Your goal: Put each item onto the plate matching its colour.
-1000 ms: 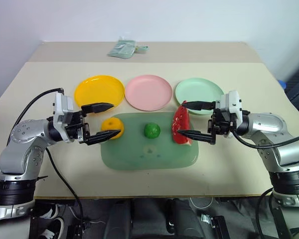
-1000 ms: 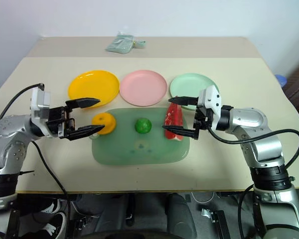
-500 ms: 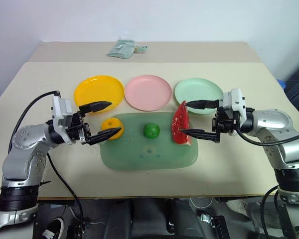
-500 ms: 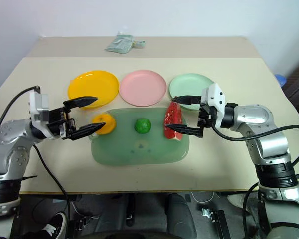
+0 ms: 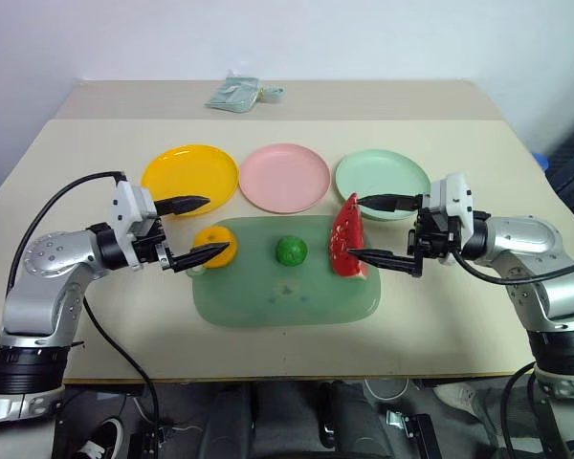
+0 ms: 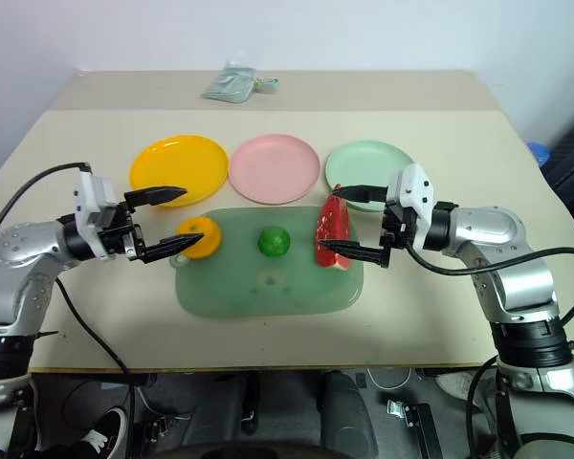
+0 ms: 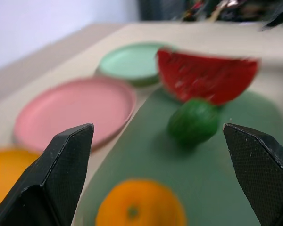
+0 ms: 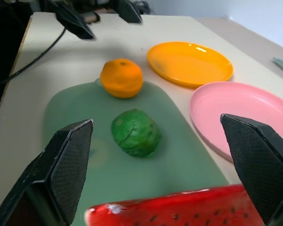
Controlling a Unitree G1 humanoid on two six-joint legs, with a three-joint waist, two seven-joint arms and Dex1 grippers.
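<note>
Head views: left gripper now nearer orange, jaws apart, bracketing it; grasp looks imminent. Right gripper unmoved, jaws wide around watermelon wedge. Lime mid-mat. Plates bare.
Left wrist: orange between fingers.
Right wrist: wedge near, unclamped.

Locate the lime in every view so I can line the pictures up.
Left eye view: lime mid-mat, between orange and watermelon wedge.
Right eye view: lime, same spot, below the pink plate.
Left wrist view: lime in front of the wedge.
Right wrist view: lime centre.
Shared landmark: the pink plate.
</note>
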